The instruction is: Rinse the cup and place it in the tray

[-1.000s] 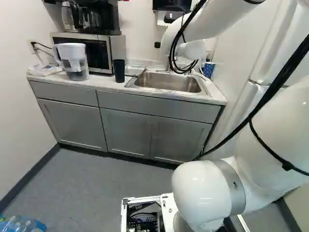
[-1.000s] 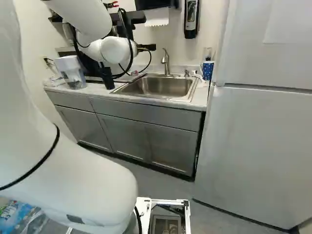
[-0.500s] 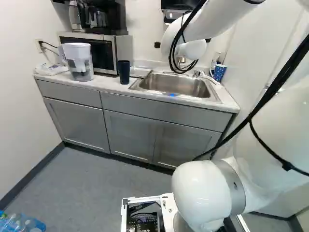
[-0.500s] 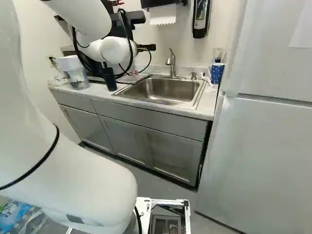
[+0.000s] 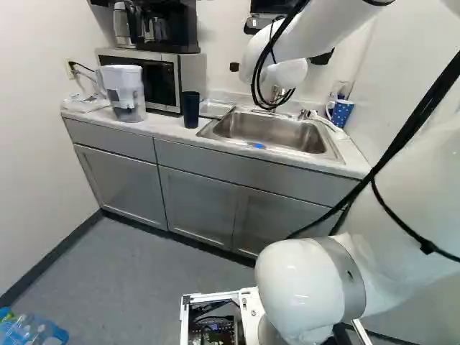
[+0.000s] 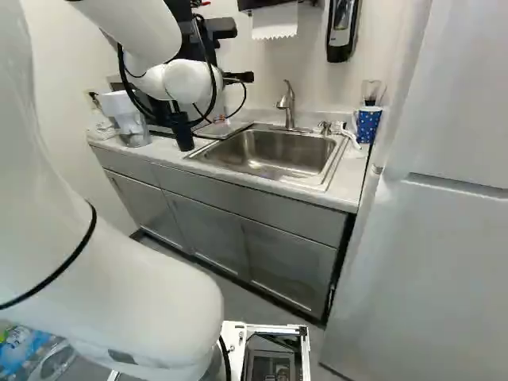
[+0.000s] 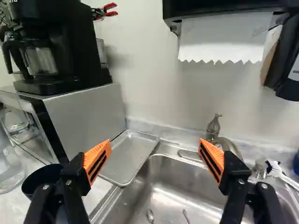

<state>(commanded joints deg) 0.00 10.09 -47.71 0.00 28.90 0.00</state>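
Currently | end effector (image 6: 208, 119) open | dark cup (image 5: 190, 109) on counter (image 5: 167, 129), outside the gap, beside one finger (image 7: 97, 159)

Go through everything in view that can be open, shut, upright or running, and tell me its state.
Gripper: open, holding nothing.
Dark cup: upright on the counter, mouth up.
Tray: lying flat beside the basin.
Faucet: no stream visible.
Microwave: door shut.
Cabinet doors: shut.
Pitcher: upright.
Dotted mug: upright.
Paper towel: hanging from its dispenser.
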